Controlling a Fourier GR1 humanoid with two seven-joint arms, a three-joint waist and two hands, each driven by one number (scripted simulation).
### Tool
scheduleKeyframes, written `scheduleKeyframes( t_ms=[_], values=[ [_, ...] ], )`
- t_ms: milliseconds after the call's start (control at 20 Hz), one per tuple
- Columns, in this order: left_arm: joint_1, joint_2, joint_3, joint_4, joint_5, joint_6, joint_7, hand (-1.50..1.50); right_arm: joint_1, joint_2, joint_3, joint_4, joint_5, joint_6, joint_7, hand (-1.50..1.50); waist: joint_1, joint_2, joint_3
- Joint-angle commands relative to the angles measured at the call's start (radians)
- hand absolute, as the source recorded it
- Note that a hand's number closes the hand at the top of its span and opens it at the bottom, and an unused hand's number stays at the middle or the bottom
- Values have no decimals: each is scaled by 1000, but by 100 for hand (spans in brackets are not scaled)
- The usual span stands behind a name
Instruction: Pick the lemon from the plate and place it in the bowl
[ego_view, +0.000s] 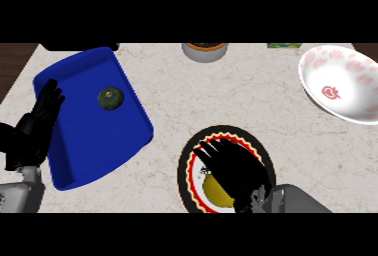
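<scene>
Head view: a pale marbled desk (221, 90) fills the frame, with dark wood (15, 60) showing past its upper left corner. The plate (190, 170) sits at lower centre. On it lies the lemon (214, 192), partly hidden under the right hand (236, 167), whose fingers (209, 151) are spread and fairly straight and do not close round the fruit. The bowl (343, 80) stands at upper right, well apart from the plate. A blue tray (96, 145) at left carries a dark green fruit (110, 98). The left hand (37, 120) rests open at the tray's left edge. A small pot (204, 51) stands at top centre.
</scene>
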Motion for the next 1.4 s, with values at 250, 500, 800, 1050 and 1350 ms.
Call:
scheduleKeyframes(
  t_ms=[250,500,800,1050,1350],
  values=[
    [-58,32,73,-38,30,-61,109,0,82,86,-18,30,115,49,-37,-150,-1,-1,0],
    [9,-26,60,-16,-30,-55,14,0,124,136,-31,88,227,6,-106,-150,0,0,0],
    [18,-43,64,-41,-38,-66,25,0,140,124,-55,213,325,-82,-228,-150,2,0,0],
    [-25,-59,66,27,-54,-61,-10,0,132,194,-19,257,319,-41,-265,150,-1,1,0],
    [-55,-38,95,30,-60,-79,27,0,126,206,-70,360,361,-104,-397,150,0,1,0]
  ],
)
